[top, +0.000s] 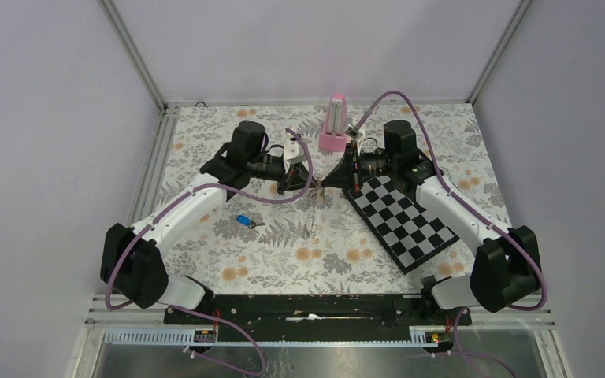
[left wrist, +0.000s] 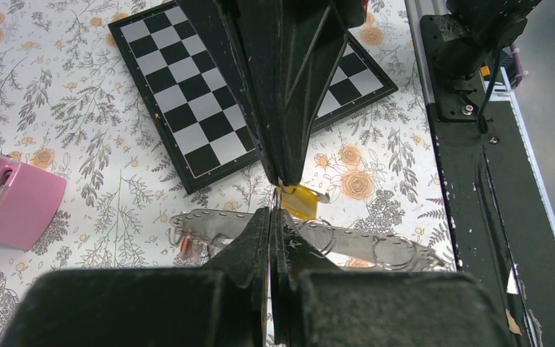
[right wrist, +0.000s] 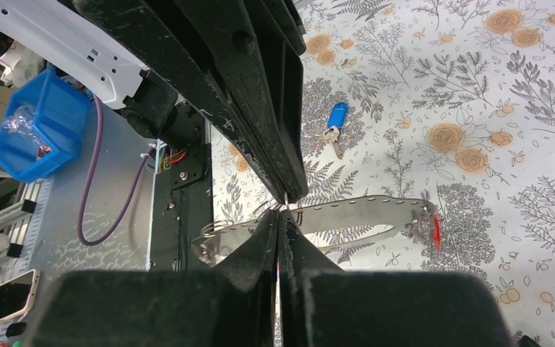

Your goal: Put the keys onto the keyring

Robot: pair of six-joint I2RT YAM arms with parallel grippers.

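Both grippers meet tip to tip above the mat's middle. My left gripper [left wrist: 274, 214] is shut on a thin silver ring of the keyring. The right gripper [right wrist: 280, 214] is shut against the same ring from the other side. Below them hangs the grey strap [left wrist: 376, 244] with more rings and a small red piece [right wrist: 435, 231]. The yellow key [left wrist: 300, 201] hangs right at the right gripper's tip [left wrist: 283, 181]; I cannot tell whether it is pinched or threaded. The blue key [top: 244, 221] lies on the mat to the left, also visible as a blue key [right wrist: 336, 119] in the right wrist view.
A black-and-white checkerboard [top: 403, 222] lies under the right arm. A pink block [top: 334, 124] stands at the back. The black rail [top: 307, 309] runs along the near edge. A blue bin [right wrist: 36, 123] sits off the table.
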